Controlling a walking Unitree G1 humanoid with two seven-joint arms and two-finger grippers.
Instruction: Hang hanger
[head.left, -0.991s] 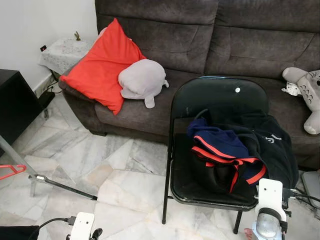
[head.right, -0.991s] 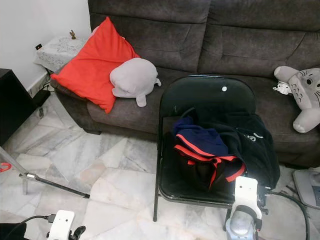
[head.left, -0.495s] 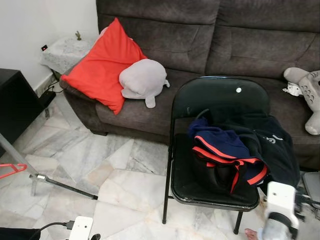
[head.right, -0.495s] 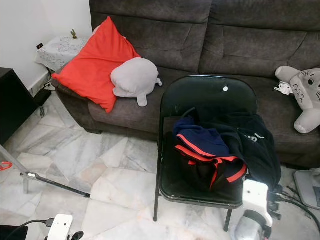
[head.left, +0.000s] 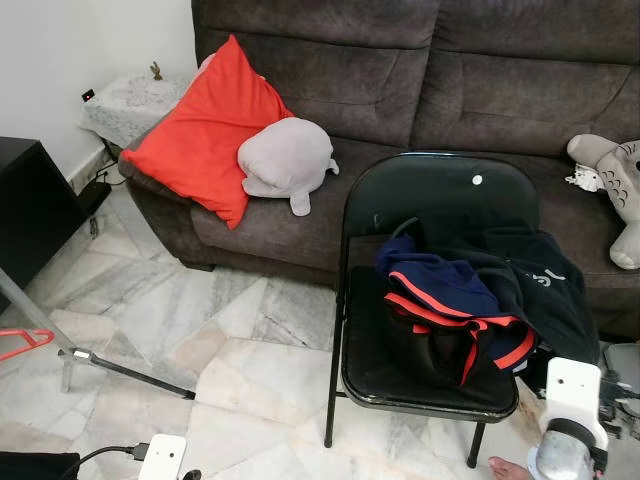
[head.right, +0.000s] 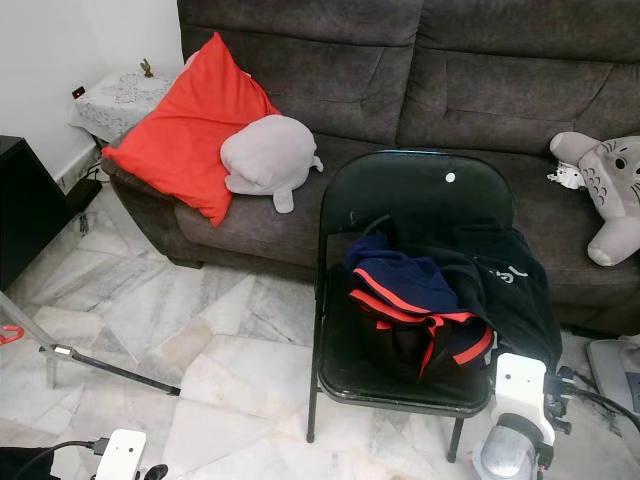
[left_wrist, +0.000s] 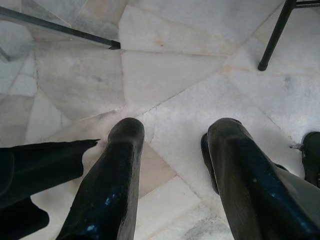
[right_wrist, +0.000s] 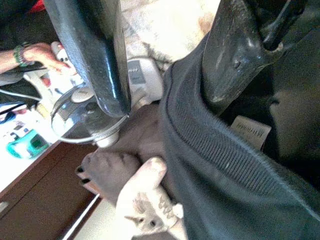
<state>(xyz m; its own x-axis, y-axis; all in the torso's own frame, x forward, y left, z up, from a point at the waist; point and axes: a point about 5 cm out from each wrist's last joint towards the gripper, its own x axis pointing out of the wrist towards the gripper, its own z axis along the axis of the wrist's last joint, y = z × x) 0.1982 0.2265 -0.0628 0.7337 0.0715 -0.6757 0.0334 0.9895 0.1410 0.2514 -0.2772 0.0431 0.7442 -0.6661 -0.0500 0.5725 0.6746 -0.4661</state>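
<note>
A black folding chair (head.left: 352, 300) before the grey sofa (head.left: 400, 90) holds a heap of dark clothes (head.left: 480, 300), with a black hook poking out near the chair back. The red hanger (head.left: 22, 342) hangs above the marble floor (head.left: 200, 330), cut off at the picture's edge beside a metal stand (head.left: 90, 355). The left gripper (left_wrist: 172, 150) hangs low over bare floor with fingers spread; the right gripper (right_wrist: 170, 65), fingers apart, is beside the chair, its wrist view crowded by dark fabric and a person's hand (right_wrist: 107, 172)

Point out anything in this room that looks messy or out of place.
Dark clothes with red trim are heaped on the black folding chair, one black garment spilling over the seat's edge. Nearby, a red hanger pokes in by a metal stand on the floor.
</note>
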